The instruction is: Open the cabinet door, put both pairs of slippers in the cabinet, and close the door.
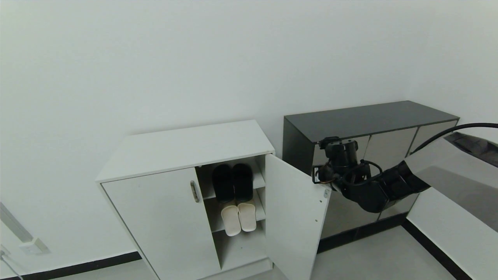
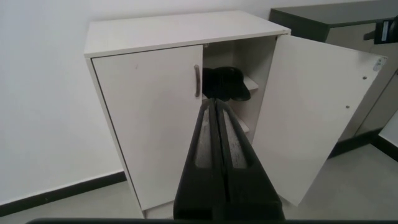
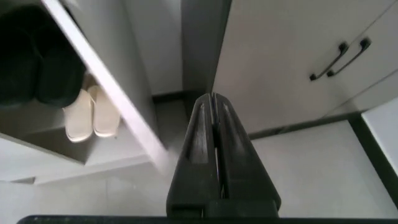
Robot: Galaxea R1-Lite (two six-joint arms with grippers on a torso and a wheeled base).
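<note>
Against a plain wall, a white cabinet (image 1: 183, 149) is standing with its right-hand door (image 1: 295, 210) swung wide open and its left-hand door closed. Inside, a pair of black slippers (image 1: 232, 182) is lying on the upper shelf and a pair of white slippers (image 1: 238, 217) is lying on the shelf below, so both pairs are sitting in the cabinet and only the closing appears to be left. The right end effector (image 1: 317, 177), its fingers pressed together and holding nothing, is hovering just beside the door's free edge; whether it is touching is unclear. The left end effector (image 2: 214, 109), likewise pinched shut and empty, is pointing toward the cabinet front from farther back. A dark sideboard (image 1: 369, 116) is standing close on the right. The narrow closed fingers could be slipping off the thin door edge during a push, and the white slippers, lying near the shelf front, might be blocking the door from shutting fully.
</note>
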